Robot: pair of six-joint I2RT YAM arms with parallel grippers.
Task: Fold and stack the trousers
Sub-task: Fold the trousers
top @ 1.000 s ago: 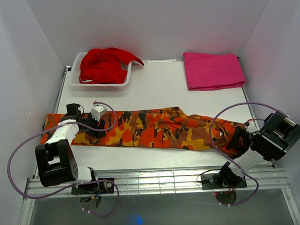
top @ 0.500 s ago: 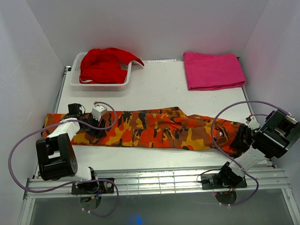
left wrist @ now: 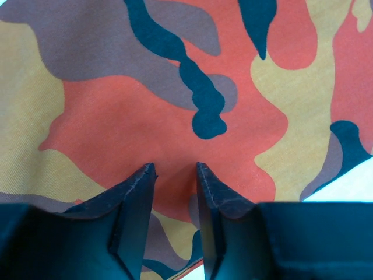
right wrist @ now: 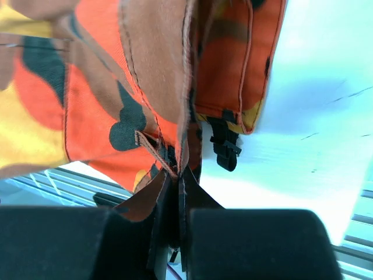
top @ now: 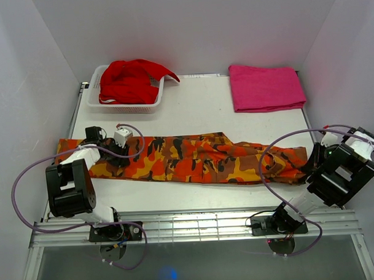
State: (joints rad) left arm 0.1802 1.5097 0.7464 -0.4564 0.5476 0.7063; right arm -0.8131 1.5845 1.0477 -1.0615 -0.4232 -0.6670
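The trousers (top: 194,159) lie lengthwise, left to right.

Plain pale walls (top: 189,29) close in the white counter (top: 198,109) at its far, left and right edges. A ribbed metal rail (top: 196,225) runs along the near edge, with a grey surface (top: 210,265) below it. The light is even.
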